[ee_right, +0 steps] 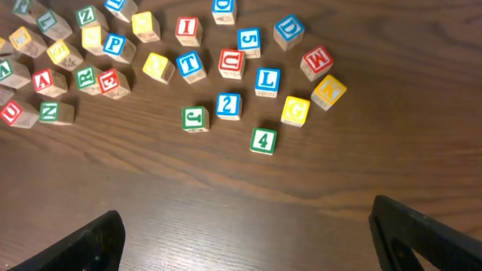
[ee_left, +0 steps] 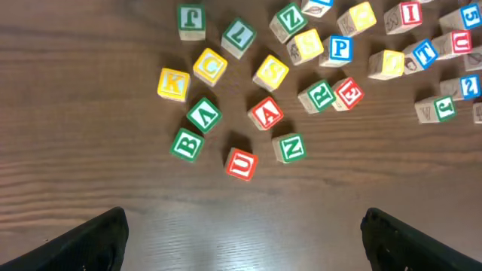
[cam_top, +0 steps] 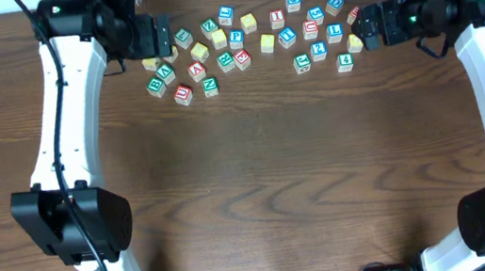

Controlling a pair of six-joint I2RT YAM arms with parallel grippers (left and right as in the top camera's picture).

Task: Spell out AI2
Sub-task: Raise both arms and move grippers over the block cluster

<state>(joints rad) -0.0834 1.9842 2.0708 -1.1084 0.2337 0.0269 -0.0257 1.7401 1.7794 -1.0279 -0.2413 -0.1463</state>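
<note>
Lettered wooden blocks lie scattered at the far side of the table. A red A block sits beside a green A block. A red I block and a blue 2 block lie in the right cluster. My left gripper is open and empty, held above the left end of the blocks. My right gripper is open and empty at the right end of the blocks.
Other blocks surround them: green B, red U, green N, green 4, green J, yellow G. Bare brown table stretches toward the front.
</note>
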